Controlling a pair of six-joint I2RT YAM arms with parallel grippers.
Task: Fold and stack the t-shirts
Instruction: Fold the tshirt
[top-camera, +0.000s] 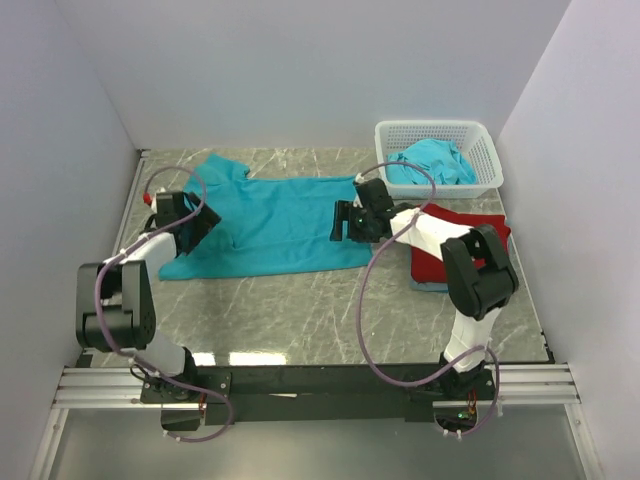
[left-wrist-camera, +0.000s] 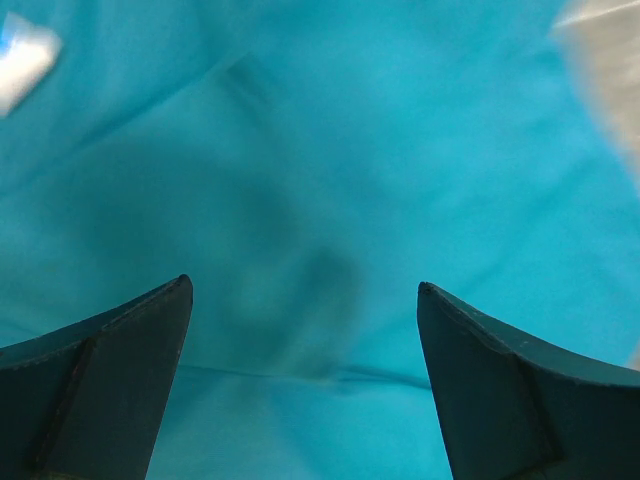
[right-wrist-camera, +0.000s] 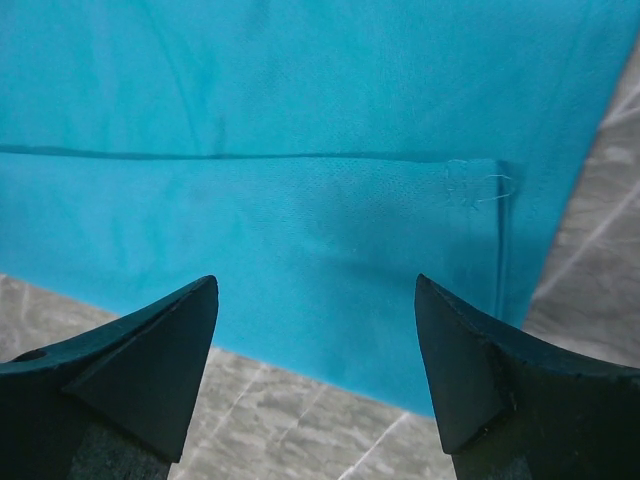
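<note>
"So, where were the t-shirts?"

"One spread teal t-shirt (top-camera: 280, 225) lay flat across the middle of the table (top-camera: 300, 310). A folded red t-shirt (top-camera: 475, 222) sat near the right edge. A bunched teal t-shirt (top-camera: 430, 165) was in the white basket (top-camera: 430, 127) at the far right corner."

"And the tools?"

"The left tool (left-wrist-camera: 305, 285) hung over the spread shirt's left end, jaws wide apart with nothing between them. The right tool (right-wrist-camera: 315, 285) stood over its right hem, where the cloth met bare table, jaws likewise wide and empty."
</note>
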